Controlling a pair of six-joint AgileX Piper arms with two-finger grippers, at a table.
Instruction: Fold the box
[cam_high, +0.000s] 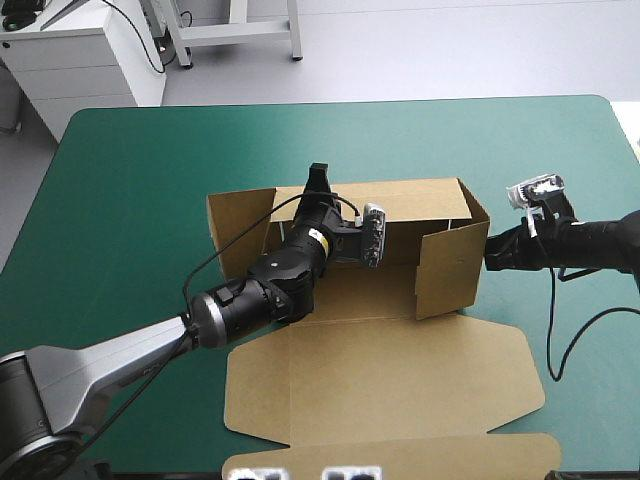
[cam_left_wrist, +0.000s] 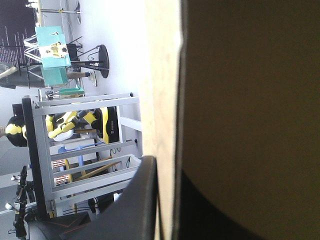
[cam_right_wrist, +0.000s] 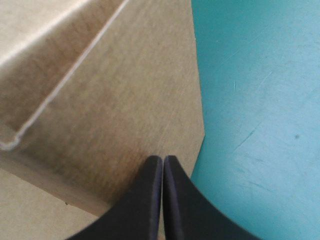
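Nearest you, the lid (cam_high: 385, 385) of the brown box (cam_high: 440, 215) lies flat on the teal-green surface (cam_high: 130, 200), its front flap reaching the near edge. Behind it the tray part stands mid-surface, open on top, with the far wall up and a side flap turned inward at the right end. Your left arm (cam_high: 270, 280) comes in over the lid's left corner and across the tray floor. The left fingers (cam_high: 318, 180) are at the far wall. In the wrist view these black fingers (cam_left_wrist: 142, 200) are nearly closed with the board edge between them, so they're gripping the box. The right fingers (cam_high: 497, 250) sit at the outside of the right end wall. In the wrist view they (cam_right_wrist: 150, 200) are closed tip to tip, right at the board.
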